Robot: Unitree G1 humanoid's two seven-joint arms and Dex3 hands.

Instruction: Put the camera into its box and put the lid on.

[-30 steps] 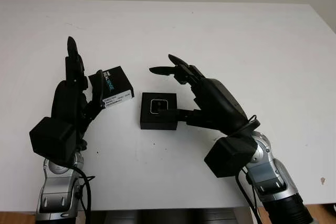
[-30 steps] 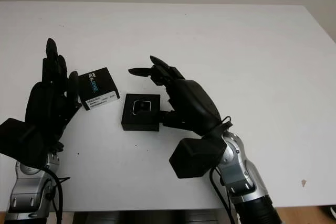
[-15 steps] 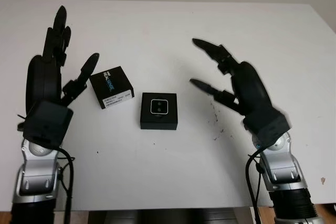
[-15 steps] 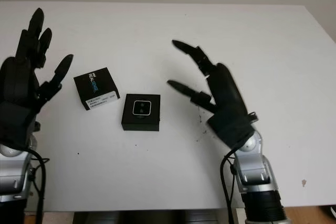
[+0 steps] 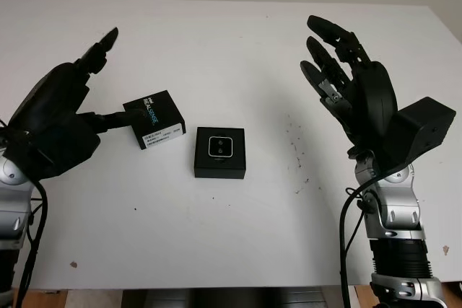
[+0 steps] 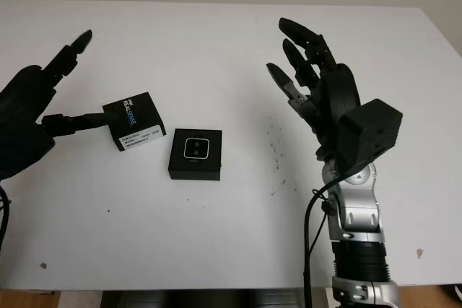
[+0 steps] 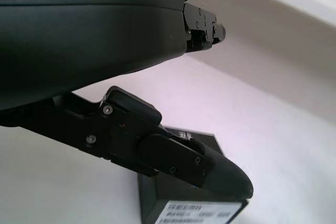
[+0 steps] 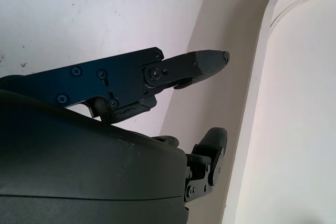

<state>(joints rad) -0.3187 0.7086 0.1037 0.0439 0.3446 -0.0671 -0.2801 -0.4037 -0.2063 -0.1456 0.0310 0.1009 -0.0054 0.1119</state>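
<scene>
Box [image 5: 219, 153] w/ camera [image 5: 219, 147] inside, table [image 5: 216, 41] centre, uncovered. Lid [image 5: 154, 119] at 10 o'clock, just beside. Left hand [image 5: 61, 117] at 9, right hand [image 5: 357, 99] at 3: both raised, wide, holding nothing.

Head stereo pair looks down at table [image 5: 231, 34]; wrist cams sit close behind hands.

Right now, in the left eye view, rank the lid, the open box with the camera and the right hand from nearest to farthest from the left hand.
1. Lid, beside the left hand.
2. Box holding the camera, table centre.
3. Right hand, raised at the far right.
</scene>
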